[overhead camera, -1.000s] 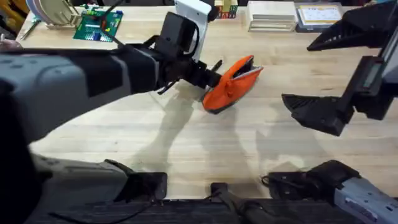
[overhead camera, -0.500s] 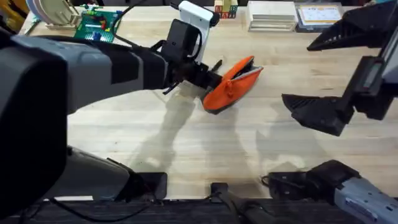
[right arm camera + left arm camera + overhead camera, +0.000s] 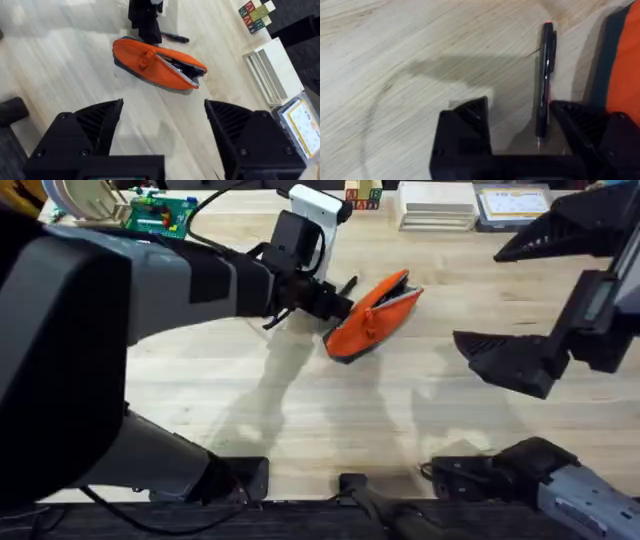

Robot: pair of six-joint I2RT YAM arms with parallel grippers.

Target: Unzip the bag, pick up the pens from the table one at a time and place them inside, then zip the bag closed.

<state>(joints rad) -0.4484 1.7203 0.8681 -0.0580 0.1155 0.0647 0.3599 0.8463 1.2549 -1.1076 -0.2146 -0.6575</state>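
The left gripper (image 3: 520, 137) has its two black fingers spread apart, low over the light wooden plank table (image 3: 410, 40). The slim black pen (image 3: 545, 85) lies flat on the wood between those fingers, close against the inner face of one finger (image 3: 585, 130), with its tip reaching into the gap and its red-tipped end pointing away from the gripper. Nothing is clamped on the pen. Just beside the pen runs the dark base edge of the orange elongated soft pencil pouch (image 3: 626, 55).

In the overhead view the left gripper (image 3: 335, 302) sits at the pouch's near-left end, the pen (image 3: 345, 284) poking out behind it, and the big dark left arm stretches back from there across the left of the table.

The pouch (image 3: 372, 317) lies at an angle mid-table. In the right wrist view its zip is parted at one end, a gap showing there, and a zip pull sits on the orange fabric (image 3: 155, 62); the pen (image 3: 174, 36) lies just behind the pouch.

The right gripper (image 3: 162, 122) has its fingers wide apart and holds nothing, raised well apart from the pouch on its right side (image 3: 520, 360).

Along the table's far edge beyond the pouch lie a green circuit board (image 3: 160, 215) and pale flat boxes (image 3: 437, 205).
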